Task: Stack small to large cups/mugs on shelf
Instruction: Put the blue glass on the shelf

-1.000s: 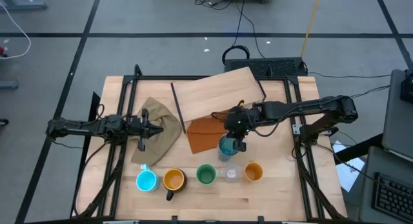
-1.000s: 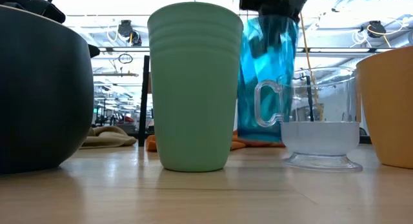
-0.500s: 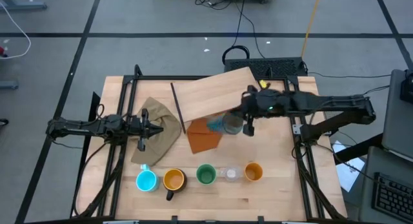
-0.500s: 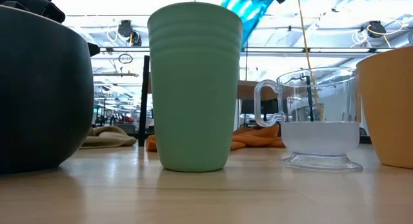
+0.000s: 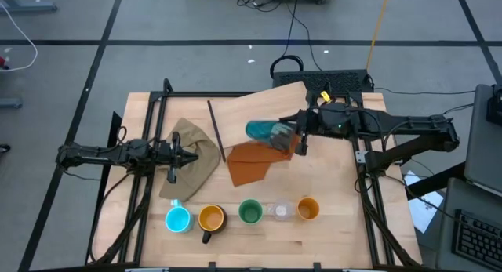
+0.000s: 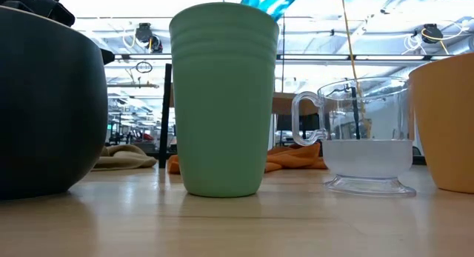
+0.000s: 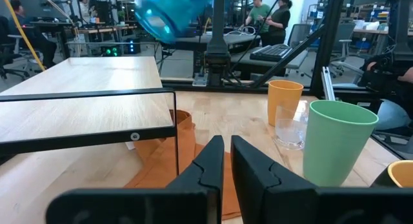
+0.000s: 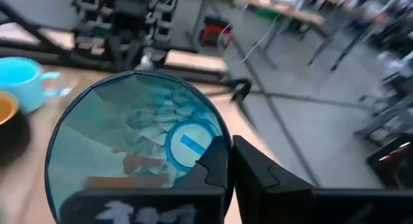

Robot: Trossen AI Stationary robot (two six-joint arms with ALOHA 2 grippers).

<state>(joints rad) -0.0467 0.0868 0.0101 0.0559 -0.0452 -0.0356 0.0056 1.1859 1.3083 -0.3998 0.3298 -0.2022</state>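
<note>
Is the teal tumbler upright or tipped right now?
Tipped: the right gripper holds the teal tumbler on its side in the air above the shelf.

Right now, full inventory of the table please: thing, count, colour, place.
Tumbler: 1, teal, faceted, held on its side in the air over the shelf's front edge.
Shelf: 1, light plywood on black legs, back middle of the table.
Blue mug: 1, bright blue, left end of the front row.
Black mug: 1, black with yellow-orange inside, next in the row.
Green cup: 1, green, middle of the row.
Glass: 1, clear, with a handle, between green cup and orange cup.
Orange cup: 1, orange, right end of the row.
Orange cloth: 1, in front of the shelf.
Tan cloth: 1, left of the shelf.
Left gripper: shut, empty, over the tan cloth.
Right gripper: shut on the tumbler's rim.
</note>
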